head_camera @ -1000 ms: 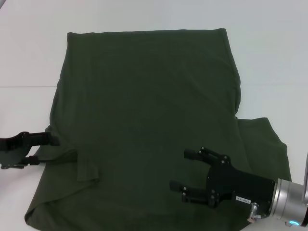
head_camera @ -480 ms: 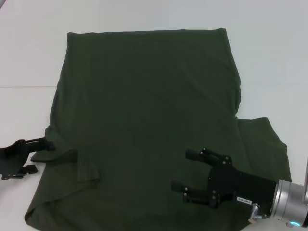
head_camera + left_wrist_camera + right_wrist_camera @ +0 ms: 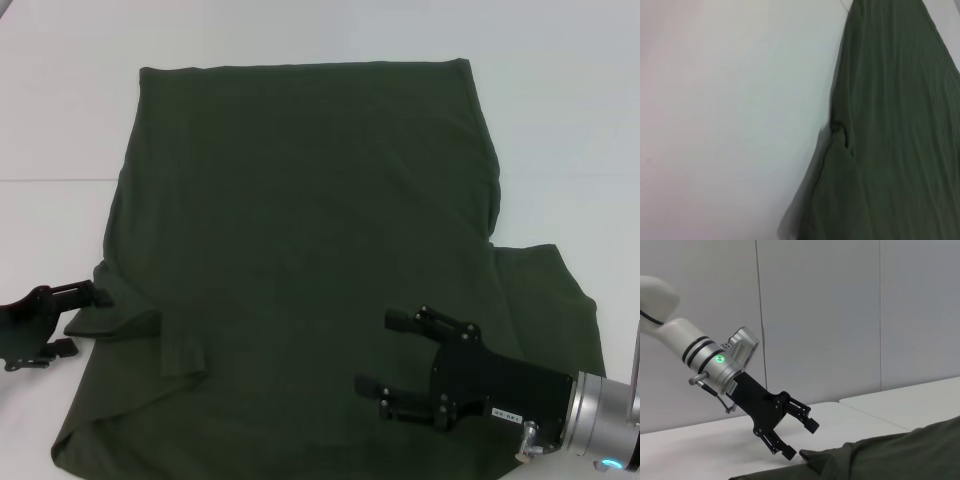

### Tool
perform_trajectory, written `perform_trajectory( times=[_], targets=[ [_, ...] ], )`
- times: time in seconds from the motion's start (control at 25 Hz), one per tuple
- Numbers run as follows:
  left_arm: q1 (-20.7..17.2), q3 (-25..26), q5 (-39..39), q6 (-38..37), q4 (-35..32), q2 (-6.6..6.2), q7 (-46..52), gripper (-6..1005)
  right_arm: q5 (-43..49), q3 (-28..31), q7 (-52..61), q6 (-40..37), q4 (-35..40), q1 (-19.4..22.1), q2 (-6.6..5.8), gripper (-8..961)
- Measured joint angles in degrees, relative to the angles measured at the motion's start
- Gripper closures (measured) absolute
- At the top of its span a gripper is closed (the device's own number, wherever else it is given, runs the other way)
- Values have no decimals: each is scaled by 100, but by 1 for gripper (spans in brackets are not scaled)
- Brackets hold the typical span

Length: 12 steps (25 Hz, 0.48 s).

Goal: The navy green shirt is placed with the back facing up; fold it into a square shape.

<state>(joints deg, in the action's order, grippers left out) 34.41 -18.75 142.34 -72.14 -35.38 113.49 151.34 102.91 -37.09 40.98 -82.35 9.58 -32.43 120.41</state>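
- Hovering at the left edge of the head view, black two-fingered left gripper (image 3: pixel 85 322) with jaws apart, tips pointed at the folded-in left sleeve of the shirt, upper finger (image 3: pixel 75 293) right at the cloth edge, lower finger (image 3: pixel 55 348) over bare table; seen again from the right wrist view (image 3: pixel 800 440), fingers spread, tips just at the rumpled fabric corner, silver wrist with a green light behind.
- Lying flat over most of the white smooth table (image 3: pixel 560 120): large dark olive-green short-sleeved shirt of soft fabric (image 3: pixel 300 220), plain side up, no lettering showing, far straight edge toward the top of the head view, near part running out of the bottom of the picture.
- Tucked inward on the left, one sleeve forming a small flap near the left gripper; spread flat on the right, the other sleeve reaching toward the table's right side.
- Showing in the left wrist view, only the shirt's long side edge (image 3: pixel 890 125) with a small fold against white table (image 3: pixel 730 110).
- Hanging over the near right part of the shirt, black right gripper (image 3: pixel 382 350) on a silver wrist, jaws wide open, both fingers pointing left across the fabric, nothing between them.
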Motion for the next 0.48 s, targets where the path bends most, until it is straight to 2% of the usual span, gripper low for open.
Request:
perform_trajectory(
  times=[0.48],
  targets=[
    [64,-107,22,283,86,30,-20,69,1,0,-2,0,0,-9,0,39]
  ],
)
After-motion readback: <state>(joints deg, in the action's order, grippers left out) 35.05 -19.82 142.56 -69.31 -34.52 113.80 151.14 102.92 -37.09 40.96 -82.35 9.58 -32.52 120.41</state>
